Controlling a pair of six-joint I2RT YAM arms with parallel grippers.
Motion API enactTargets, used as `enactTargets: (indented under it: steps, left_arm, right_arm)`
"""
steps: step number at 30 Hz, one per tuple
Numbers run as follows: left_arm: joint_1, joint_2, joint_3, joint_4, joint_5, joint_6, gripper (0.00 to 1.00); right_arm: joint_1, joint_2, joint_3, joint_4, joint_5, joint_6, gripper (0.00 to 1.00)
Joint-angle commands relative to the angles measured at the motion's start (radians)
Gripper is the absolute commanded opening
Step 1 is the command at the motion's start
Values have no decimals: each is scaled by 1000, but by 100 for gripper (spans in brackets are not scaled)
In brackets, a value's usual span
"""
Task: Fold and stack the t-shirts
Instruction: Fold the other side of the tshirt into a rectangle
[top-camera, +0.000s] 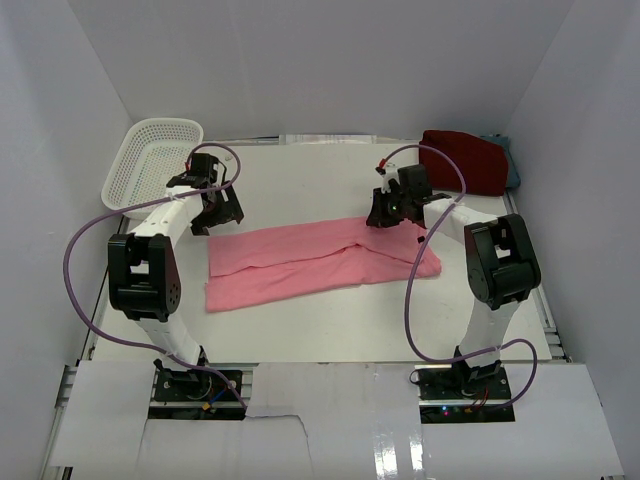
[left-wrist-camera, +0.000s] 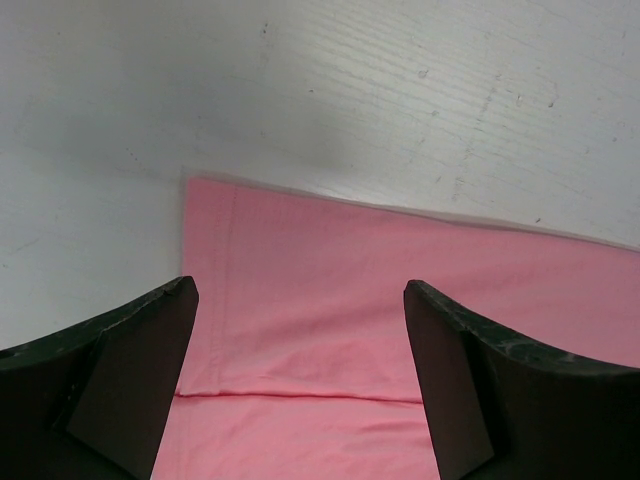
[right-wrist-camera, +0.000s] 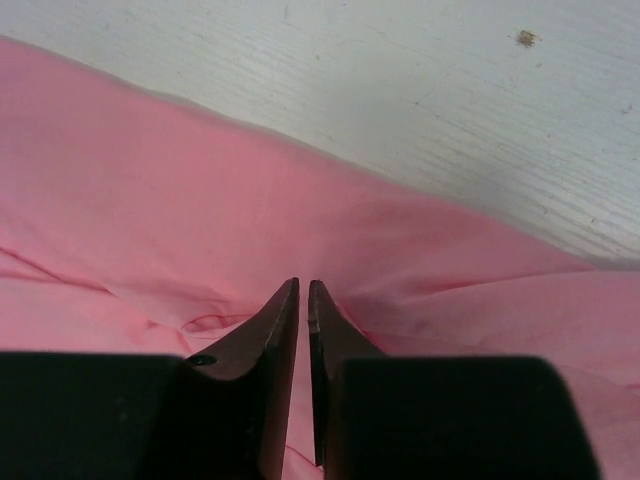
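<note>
The light pink t-shirt (top-camera: 320, 262) lies folded into a long band across the middle of the table. My left gripper (top-camera: 212, 222) is open and hangs over the band's far left corner; the left wrist view shows the gripper (left-wrist-camera: 300, 290) with its jaws wide apart above the pink cloth (left-wrist-camera: 330, 300) and nothing between them. My right gripper (top-camera: 390, 218) is at the band's far edge near its right end. In the right wrist view the gripper (right-wrist-camera: 303, 285) is shut and empty, just above the pink cloth (right-wrist-camera: 150, 200). The dark red t-shirt (top-camera: 465, 160) lies folded at the back right, with the teal-grey one (top-camera: 513, 165) showing behind it.
A white perforated basket (top-camera: 150, 160) stands tilted at the back left, just behind my left arm. White walls enclose the table on three sides. Purple cables loop from both arms.
</note>
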Motion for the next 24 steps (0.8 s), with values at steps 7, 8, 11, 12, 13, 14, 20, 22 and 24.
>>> enactTargets:
  steps: [7, 8, 11, 12, 13, 14, 20, 22, 24]
  left_arm:
    - [-11, -1, 12, 14, 0, 2, 95]
    - [-11, -3, 12, 14, 0, 0, 95]
    - [-12, -3, 12, 16, -2, 0, 95]
    - [-14, -4, 10, 16, -2, 0, 95]
    - [-14, -4, 8, 16, -2, 0, 95]
    - [-14, -4, 8, 16, -3, 0, 95]
    - [-16, -6, 5, 17, -3, -1, 95]
    - [-16, -6, 4, 17, -2, 0, 95]
    - [-16, -4, 2, 19, -3, 0, 95]
  right_arm:
    - [11, -59, 6, -28, -2, -10, 8]
    - [11, -62, 2, -25, 2, -10, 9]
    - [13, -73, -15, -11, 31, -15, 41]
    - [13, -74, -17, -11, 37, -18, 46]
    - [13, -71, -15, -12, 39, -22, 47]
    - [13, -70, -15, -12, 41, -21, 47]
    - [13, -48, -4, -25, 53, -24, 47]
    - [13, -41, -3, -34, 59, -24, 46]
    - [15, -31, -3, -38, 64, -25, 40]
